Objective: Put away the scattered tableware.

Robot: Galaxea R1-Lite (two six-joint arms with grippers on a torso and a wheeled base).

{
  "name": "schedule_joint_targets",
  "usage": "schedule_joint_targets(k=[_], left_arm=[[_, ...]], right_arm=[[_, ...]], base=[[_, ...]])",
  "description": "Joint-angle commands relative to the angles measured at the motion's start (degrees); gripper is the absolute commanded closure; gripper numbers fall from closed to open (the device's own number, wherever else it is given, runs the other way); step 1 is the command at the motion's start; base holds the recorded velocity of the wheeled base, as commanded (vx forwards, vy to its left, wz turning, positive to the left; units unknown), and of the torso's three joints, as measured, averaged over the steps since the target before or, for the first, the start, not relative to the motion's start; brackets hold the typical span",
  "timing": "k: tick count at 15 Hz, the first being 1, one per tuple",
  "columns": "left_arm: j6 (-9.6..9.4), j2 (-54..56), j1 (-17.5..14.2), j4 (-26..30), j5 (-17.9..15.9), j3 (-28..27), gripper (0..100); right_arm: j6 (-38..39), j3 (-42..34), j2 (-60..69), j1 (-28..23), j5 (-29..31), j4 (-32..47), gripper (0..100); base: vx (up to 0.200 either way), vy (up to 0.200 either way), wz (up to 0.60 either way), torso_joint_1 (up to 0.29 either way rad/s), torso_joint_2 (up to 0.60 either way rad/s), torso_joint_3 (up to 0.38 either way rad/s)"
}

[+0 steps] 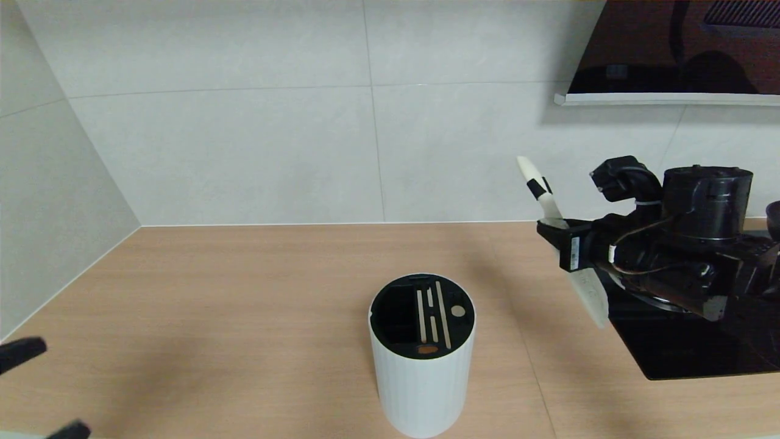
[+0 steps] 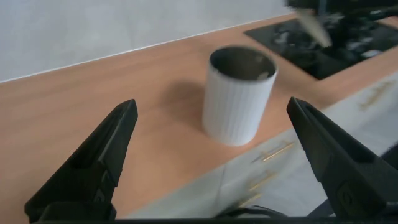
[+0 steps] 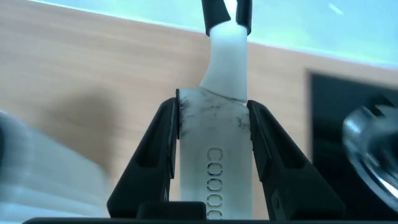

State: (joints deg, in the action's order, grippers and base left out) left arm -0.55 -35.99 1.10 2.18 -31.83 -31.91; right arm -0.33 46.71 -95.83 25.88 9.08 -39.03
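White knife clenched in right end effector — blade down, apart from white holder, left end effector spread wide.

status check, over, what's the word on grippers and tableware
Right gripper shut on white knife with black-banded handle, held above wooden counter. Left gripper open, low at left. White ribbed holder with black slotted top upright, nothing blocking it.
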Motion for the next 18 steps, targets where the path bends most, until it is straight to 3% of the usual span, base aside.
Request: schedule_joint_targets(k=[1,3,4,5,7,10,12,15,16,18], left_arm=[[1.95,-18.2,5.3,-3.9,-1.9,-7.9,0],[5.65,-21.5,8.5,-6.0,-1.9,-7.5,0],[10.13,-24.8,11.2,-8.1,-1.9,-7.6,0],[12.59,-26.8,12.4,-10.2,-1.9,-7.7,0],[20.15,-30.8,14.7,-17.7,-1.8,-7.1,0],[27.97,-32.0,18.9,-22.4,-1.8,-7.2,0],[31.57,-33.2,22.5,-25.6,-1.7,-7.2,0],[36.23,-35.7,25.2,-31.1,-0.7,-6.8,0],[37.99,-37.3,26.4,-33.4,1.3,-6.8,0],[38.96,-40.6,28.9,-36.8,6.4,-6.8,0]], right_arm=[[0.0,4.7,-0.6,4.5,0.5,1.9,100],[0.5,4.2,-0.1,7.3,0.8,2.0,100],[0.9,3.8,-0.1,8.7,1.6,2.0,100],[0.9,3.9,-0.1,10.1,2.1,2.0,100],[0.9,3.7,-0.1,13.8,4.5,2.0,100],[1.3,3.5,0.4,17.5,6.3,2.0,100],[2.4,3.6,0.7,19.3,6.3,2.0,100],[4.0,4.0,0.6,22.2,6.3,2.0,100],[4.4,4.1,0.7,23.3,6.3,2.0,100],[5.3,4.2,0.6,24.7,6.3,1.9,100]], base=[[0.000,0.000,0.00,0.000,0.00,0.000],[0.000,0.000,0.00,0.000,0.00,0.000],[0.000,0.000,0.00,0.000,0.00,0.000],[0.000,0.000,0.00,0.000,0.00,0.000],[0.000,0.000,0.00,0.000,0.00,0.000],[0.000,0.000,0.00,0.000,0.00,0.000],[0.000,0.000,0.00,0.000,0.00,0.000],[0.000,0.000,0.00,0.000,0.00,0.000],[0.000,0.000,0.00,0.000,0.00,0.000],[0.000,0.000,0.00,0.000,0.00,0.000]])
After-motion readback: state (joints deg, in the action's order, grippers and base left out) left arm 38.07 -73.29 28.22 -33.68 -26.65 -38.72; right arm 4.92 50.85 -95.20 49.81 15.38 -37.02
